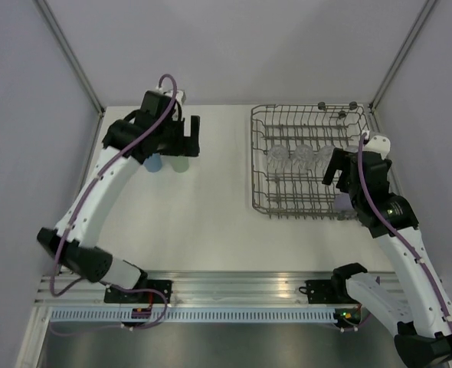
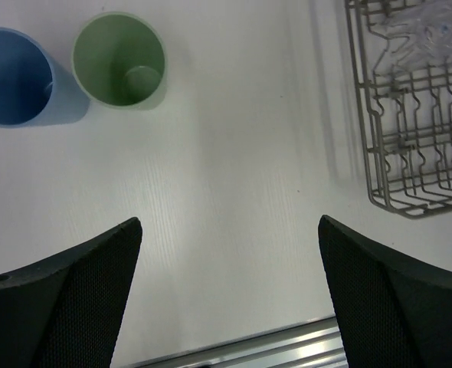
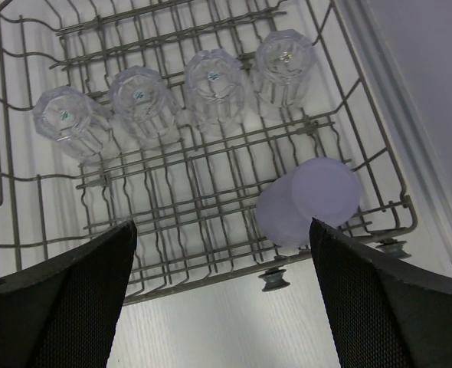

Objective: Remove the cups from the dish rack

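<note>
Two cups stand upright on the white table: a blue cup (image 2: pixel 13 77) and a pale green cup (image 2: pixel 120 61) side by side. My left gripper (image 2: pixel 230 222) hovers open just near of them, holding nothing; from above it (image 1: pixel 194 138) sits over the pair. The grey wire dish rack (image 3: pixel 211 272) holds a lilac cup (image 3: pixel 309 201) standing upside down in the near right corner. Several clear glasses (image 3: pixel 214 80) stand upside down in a row behind it. My right gripper (image 3: pixel 221 224) hangs open and empty above the rack's near edge, left of the lilac cup.
The rack (image 1: pixel 260 153) fills the table's back right, with small black wheels (image 3: pixel 274 280) on its near edge. An aluminium rail (image 1: pixel 234 287) runs along the table's front. Grey walls and slanted frame posts (image 1: pixel 73 57) close in the sides.
</note>
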You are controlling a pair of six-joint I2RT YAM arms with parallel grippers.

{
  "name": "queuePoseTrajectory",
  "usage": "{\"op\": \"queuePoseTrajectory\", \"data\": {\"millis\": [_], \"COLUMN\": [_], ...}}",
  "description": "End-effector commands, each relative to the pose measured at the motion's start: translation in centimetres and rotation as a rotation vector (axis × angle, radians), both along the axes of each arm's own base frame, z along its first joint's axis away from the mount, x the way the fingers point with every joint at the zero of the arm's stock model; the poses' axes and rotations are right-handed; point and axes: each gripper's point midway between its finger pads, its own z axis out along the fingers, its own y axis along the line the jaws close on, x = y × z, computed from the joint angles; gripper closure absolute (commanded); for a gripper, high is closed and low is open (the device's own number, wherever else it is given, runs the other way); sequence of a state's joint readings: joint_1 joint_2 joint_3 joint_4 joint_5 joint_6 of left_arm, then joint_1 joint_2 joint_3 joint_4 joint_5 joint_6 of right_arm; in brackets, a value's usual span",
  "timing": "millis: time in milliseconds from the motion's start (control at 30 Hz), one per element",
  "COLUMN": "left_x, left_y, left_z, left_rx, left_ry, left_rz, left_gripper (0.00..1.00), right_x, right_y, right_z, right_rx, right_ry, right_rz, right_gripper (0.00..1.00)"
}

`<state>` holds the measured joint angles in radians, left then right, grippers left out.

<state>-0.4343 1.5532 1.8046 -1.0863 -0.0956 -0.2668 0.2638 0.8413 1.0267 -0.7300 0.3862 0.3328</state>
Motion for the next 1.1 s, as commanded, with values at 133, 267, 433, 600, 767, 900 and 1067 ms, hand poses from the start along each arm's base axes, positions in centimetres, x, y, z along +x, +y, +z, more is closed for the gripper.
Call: {"op": "queuePoseTrajectory", "data": {"millis": [133, 267, 433, 600, 767, 900, 1067], "left_x": [-7.8, -10.8, -12.6, -13.2, -13.3, -13.6, -13.8], "left_y": [1.0, 3.1, 4.2, 5.0, 3.9, 3.2, 2.7], "left_z": [3.4, 1.3, -0.1, -2.1, -4.4, -4.3, -4.4], "left_rx": [-0.171, -0.190, -0.187, -0.194, -0.183, -0.205, -0.218], "left_ry": [-0.246, -0.280, -0.332, -0.349, -0.282, -0.276, -0.273], "left_rz": [0.028, 0.042, 0.012, 0.039, -0.017, -0.059, -0.088], "left_gripper": [0.00, 0.00, 0.00, 0.00, 0.00, 0.00, 0.00], "right_x": [-1.3, -1.2, -0.6, -0.2, 0.1, 0.7, 1.3], "right_y": [-5.5, -6.1, -6.5, -7.3, -8.6, -8.7, -8.9], "right_z": [-0.3, -2.0, -4.9, -7.6, -8.7, -9.4, -9.7], "right_rx": [-0.198, -0.223, -0.214, -0.157, -0.057, 0.033, 0.082], "right_ry": [0.030, 0.085, 0.148, 0.200, 0.194, 0.191, 0.188], "right_rz": [-0.263, -0.319, -0.367, -0.412, -0.440, -0.419, -0.395], "right_gripper": [0.02, 0.02, 0.02, 0.02, 0.02, 0.02, 0.02]}}
